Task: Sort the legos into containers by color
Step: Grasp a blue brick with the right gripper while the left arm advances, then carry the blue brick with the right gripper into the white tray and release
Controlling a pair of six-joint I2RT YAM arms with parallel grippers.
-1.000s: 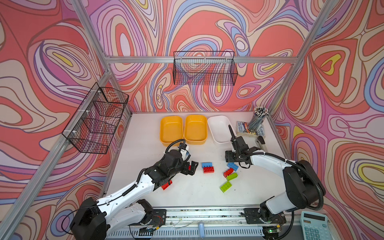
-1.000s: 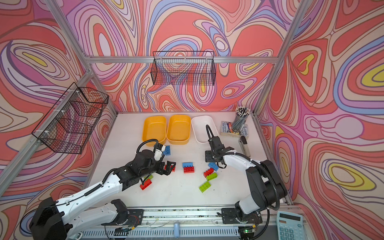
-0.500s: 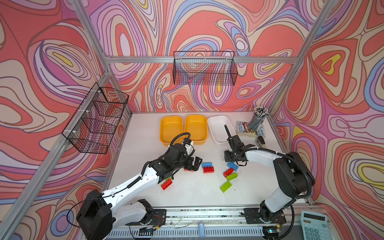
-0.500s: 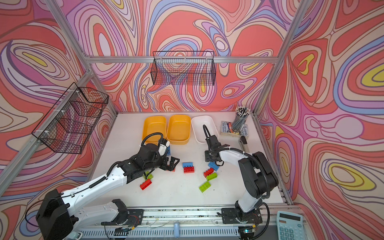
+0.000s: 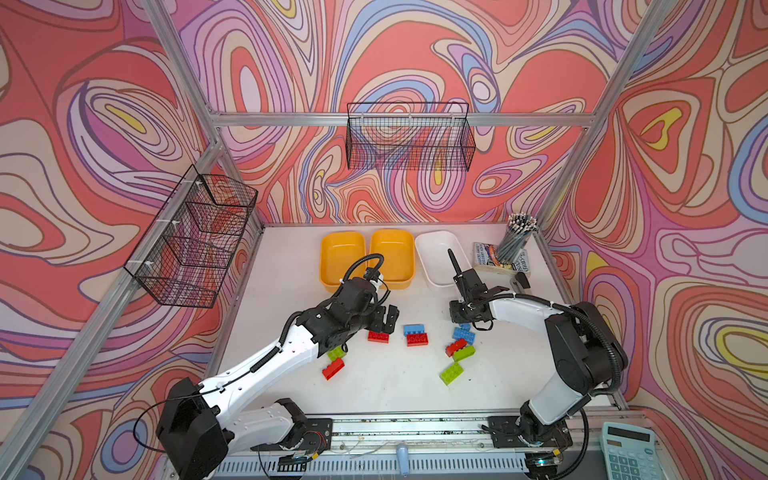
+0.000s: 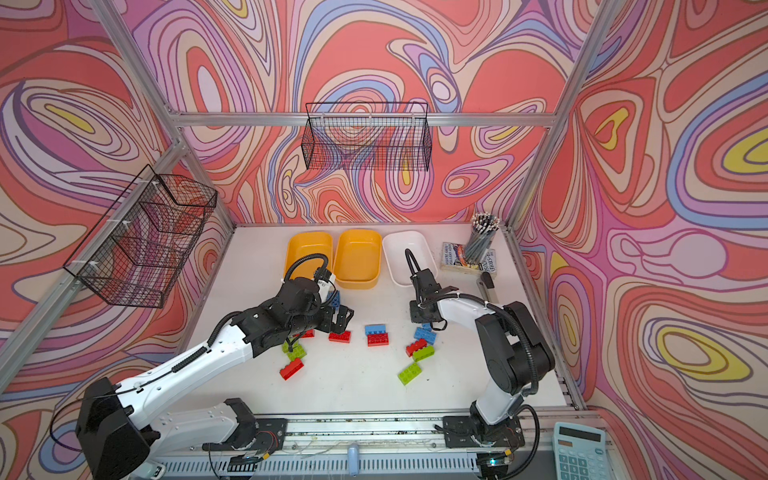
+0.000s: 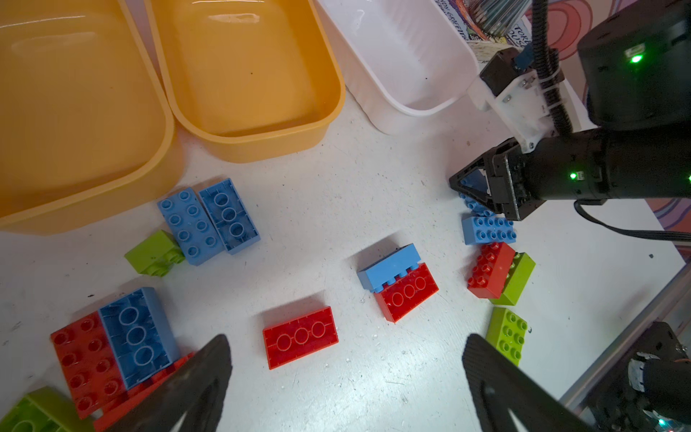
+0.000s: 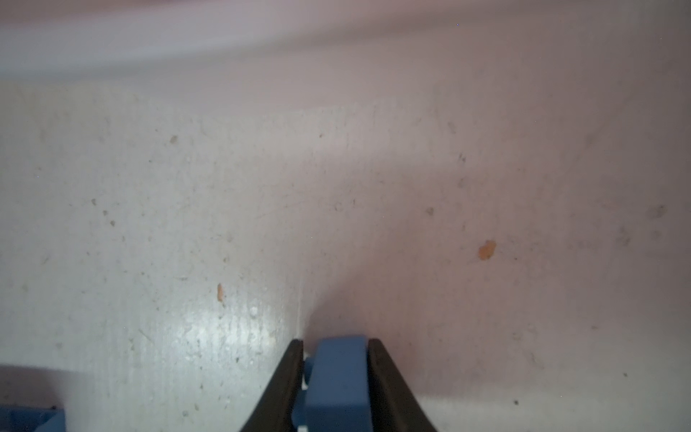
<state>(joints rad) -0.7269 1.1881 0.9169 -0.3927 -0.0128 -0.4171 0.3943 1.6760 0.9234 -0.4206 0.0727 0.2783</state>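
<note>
Left arm (image 5: 266, 361): has barely moved in the past second. The left gripper (image 7: 346, 349) now hangs spread wide over a lone red brick (image 7: 300, 337) and touches nothing.

Right gripper (image 8: 335, 342): the jaws stood apart a second ago and have since clamped on a blue brick (image 8: 338, 377) that stands on edge, studs sideways. The arm itself has barely shifted. The brick sits low, just beside a second blue one (image 7: 489, 229) and near the white tub (image 5: 436, 255). I cannot tell whether it has left the table.

Meaning, my reading: the first pick of the sort looks made, with lift, carry and drop all to come. No tub holds anything, so no colour has a home yet. The left looks placed to take a red.

Counts:
- Tubs: three in a row at the back, the two yellow tubs (image 5: 341, 255) side by side and the white one next along. All are bare.
- Grippers: two, one gripping and one free.
- Bricks, wrist and top views pooled:
  - Blue: six, the held one among them.
  - Red: six, the sixth (image 5: 333, 368) lying by the left forearm.
  - Green bricks (image 7: 509, 336): four.
  - Total: sixteen sure, every one on the table or in the jaws. The left arm covers a patch, and more may lie under it.
</note>
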